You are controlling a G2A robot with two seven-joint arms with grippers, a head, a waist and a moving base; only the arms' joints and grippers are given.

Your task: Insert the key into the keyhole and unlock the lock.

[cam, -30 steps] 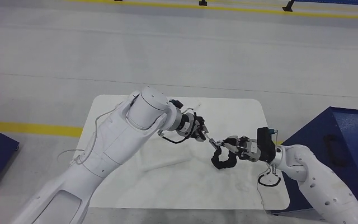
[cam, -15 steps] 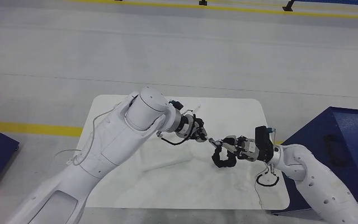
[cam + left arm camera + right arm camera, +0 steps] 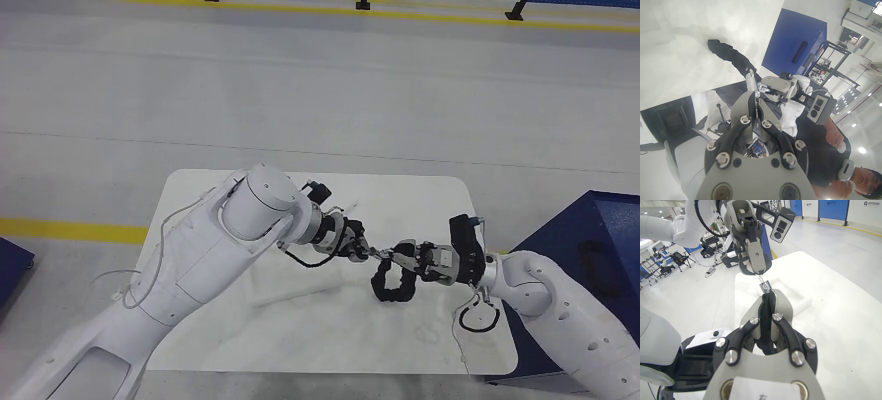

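Two claws meet nose to nose above the white surface (image 3: 210, 210), a little right of its middle. Left claw (image 3: 755, 97) is pinched shut on the key (image 3: 748, 266): the flat bow is clamped between its two fingers and the blade sticks out past the fingertips. The key's long axis lies along the line joining the claws, roughly level, with the tip pointing away from the left claw and straight at the right one.

Right claw (image 3: 770, 293) is closed too — it grips the lock (image 3: 765, 287) by the black sleeve just behind the short silver cylinder. The cylinder juts beyond the fingertips with its end face turned toward the key. Cylinder and blade share one axis, and the blade's tip meets that end face at the keyhole; how far in it sits I cannot tell. Neither key nor cylinder touches the surface.

From the right claw the lock's black cable (image 3: 392, 287) runs back between the fingers and, seen from the top, hangs in a loop beneath the claw; whether it touches the surface I cannot tell. Farther out, a shallow white tray (image 3: 804, 301) rests on the surface on the left arm's side — and a blue cabinet (image 3: 590, 240) stands just off the surface's right edge.
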